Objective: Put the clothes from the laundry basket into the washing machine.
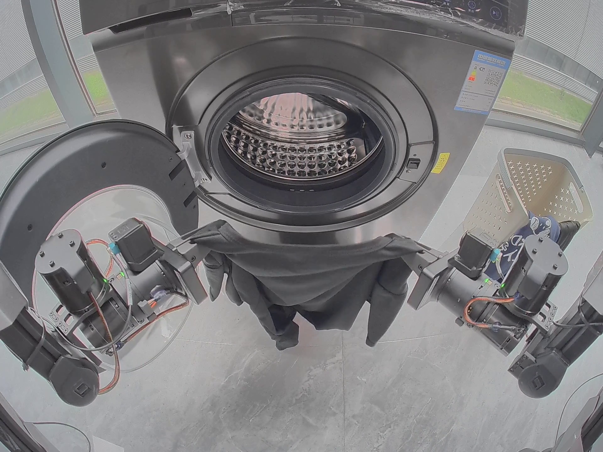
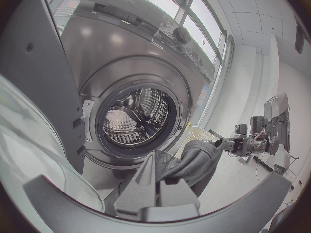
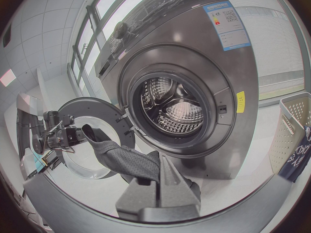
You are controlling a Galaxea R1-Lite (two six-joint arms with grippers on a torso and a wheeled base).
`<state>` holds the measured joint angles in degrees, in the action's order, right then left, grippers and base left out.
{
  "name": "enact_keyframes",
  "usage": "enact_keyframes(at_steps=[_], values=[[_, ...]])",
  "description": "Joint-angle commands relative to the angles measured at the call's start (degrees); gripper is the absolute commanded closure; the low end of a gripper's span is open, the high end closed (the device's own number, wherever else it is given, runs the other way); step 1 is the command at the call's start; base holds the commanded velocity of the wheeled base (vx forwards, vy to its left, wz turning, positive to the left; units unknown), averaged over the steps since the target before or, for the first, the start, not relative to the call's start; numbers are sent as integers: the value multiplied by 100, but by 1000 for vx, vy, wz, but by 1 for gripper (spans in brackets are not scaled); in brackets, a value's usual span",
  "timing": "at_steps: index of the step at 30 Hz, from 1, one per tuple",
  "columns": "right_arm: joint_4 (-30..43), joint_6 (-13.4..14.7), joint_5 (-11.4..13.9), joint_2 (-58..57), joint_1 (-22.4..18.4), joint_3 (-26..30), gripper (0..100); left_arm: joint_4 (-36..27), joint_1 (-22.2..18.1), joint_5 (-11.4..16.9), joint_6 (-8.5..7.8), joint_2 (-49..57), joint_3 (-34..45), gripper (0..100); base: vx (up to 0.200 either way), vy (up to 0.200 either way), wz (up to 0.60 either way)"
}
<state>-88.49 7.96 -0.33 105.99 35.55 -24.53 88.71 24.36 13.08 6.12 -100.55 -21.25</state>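
A dark grey garment (image 1: 308,277) hangs stretched between my two grippers, just below the washing machine's open drum (image 1: 295,139). My left gripper (image 1: 191,246) is shut on its left end, my right gripper (image 1: 418,255) on its right end. In the left wrist view the cloth (image 2: 191,159) runs from the closed left gripper (image 2: 157,178) toward the far right gripper (image 2: 223,143). In the right wrist view the cloth (image 3: 126,159) leaves the closed right gripper (image 3: 158,175). The drum (image 3: 171,107) holds no clothes that I can see.
The round door (image 1: 81,189) stands swung open at the left, behind my left arm. A beige laundry basket (image 1: 534,189) leans at the right with a dark blue printed garment (image 1: 534,230) in it. Grey tiled floor (image 1: 314,397) lies below.
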Motion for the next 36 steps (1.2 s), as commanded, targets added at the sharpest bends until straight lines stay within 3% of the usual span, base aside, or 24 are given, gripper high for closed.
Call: enact_keyframes(at_steps=[1, 3, 9, 21, 25, 36], values=[[-10, 13, -2, -43, -206, -105, 100, 6, -71, -16, 3, 185, -99, 100, 0, 0, 0], [-19, 21, -2, -60, -233, -131, 100, 6, -89, -16, 3, 193, -143, 100, 0, 0, 0], [-19, 4, -2, -113, -259, -281, 100, -3, -115, -543, 197, 246, -626, 100, 0, 0, 0], [-28, -23, -81, -227, -241, -852, 100, -3, -133, -658, 188, 334, -855, 100, 0, 0, 0], [-19, 13, -380, -254, -197, -1045, 100, -3, -133, -693, 197, 422, -863, 100, 0, 0, 0], [-10, 21, -574, -500, -268, -1072, 100, -3, -124, -693, 205, 659, -784, 100, 0, 0, 0]])
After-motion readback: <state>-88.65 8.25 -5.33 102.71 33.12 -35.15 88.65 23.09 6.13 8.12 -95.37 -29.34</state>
